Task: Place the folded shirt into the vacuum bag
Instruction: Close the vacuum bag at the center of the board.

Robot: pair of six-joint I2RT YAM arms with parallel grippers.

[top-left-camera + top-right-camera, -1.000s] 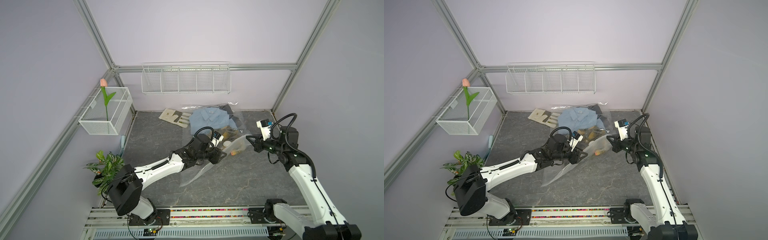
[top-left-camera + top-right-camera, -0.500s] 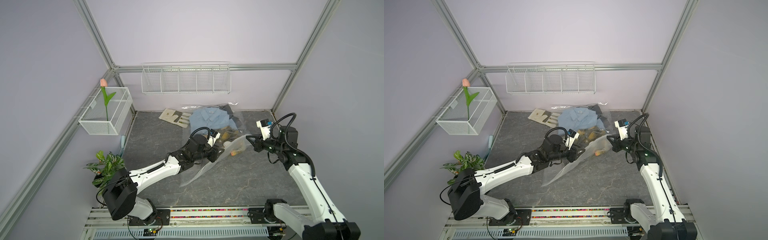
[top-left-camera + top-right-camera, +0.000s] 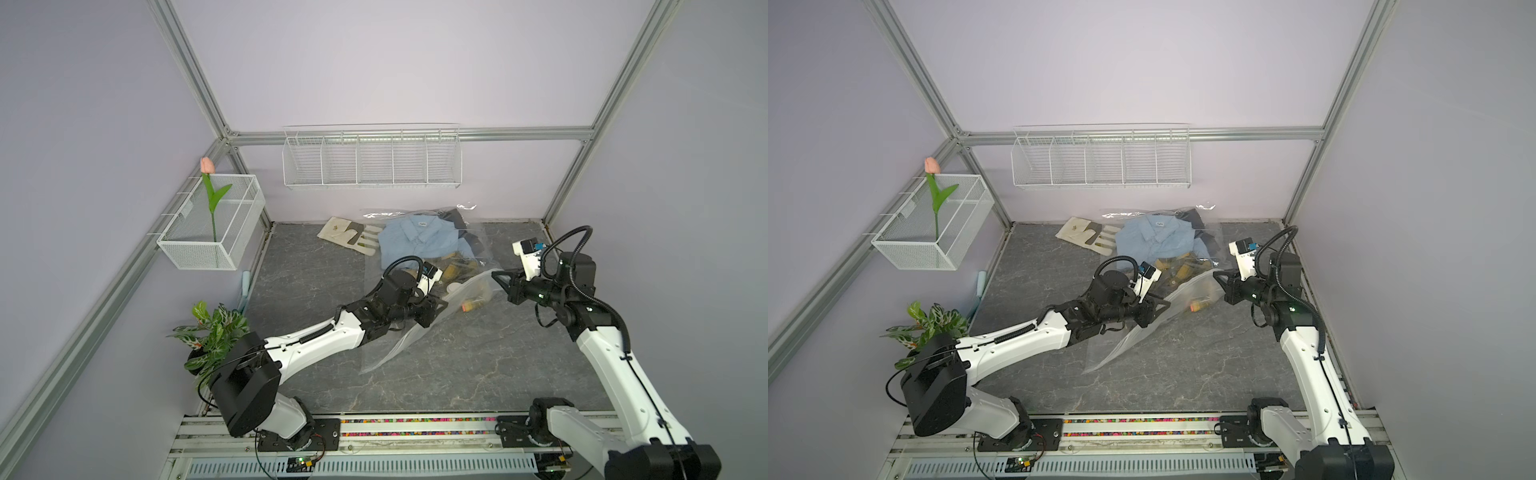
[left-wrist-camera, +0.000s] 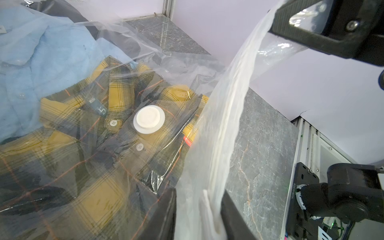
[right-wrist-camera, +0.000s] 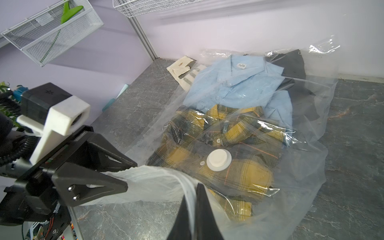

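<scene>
The clear vacuum bag (image 3: 397, 347) (image 3: 1121, 345) lies on the grey floor with its round white valve (image 4: 149, 119) (image 5: 218, 160) on top. A folded yellow plaid shirt (image 5: 245, 178) (image 4: 62, 145) lies inside it, under the valve. My right gripper (image 3: 494, 274) (image 5: 195, 187) is shut on the bag's bunched mouth edge and holds it up. My left gripper (image 3: 440, 305) (image 4: 198, 192) stands partly open, and the same edge runs between its fingers (image 5: 116, 182). The edge hangs as a white band from one gripper to the other.
A light blue shirt (image 3: 415, 241) (image 5: 234, 87) and a dark garment (image 5: 293, 64) lie farther back under the plastic. Beige gloves (image 3: 349, 239) lie by the back wall. Wire baskets (image 3: 372, 162) hang on the walls. A potted plant (image 3: 212, 332) stands front left.
My left gripper's jaws have narrowed around the bag's edge, and its wrist has shifted slightly. The right arm holds still with the edge in its grip.
</scene>
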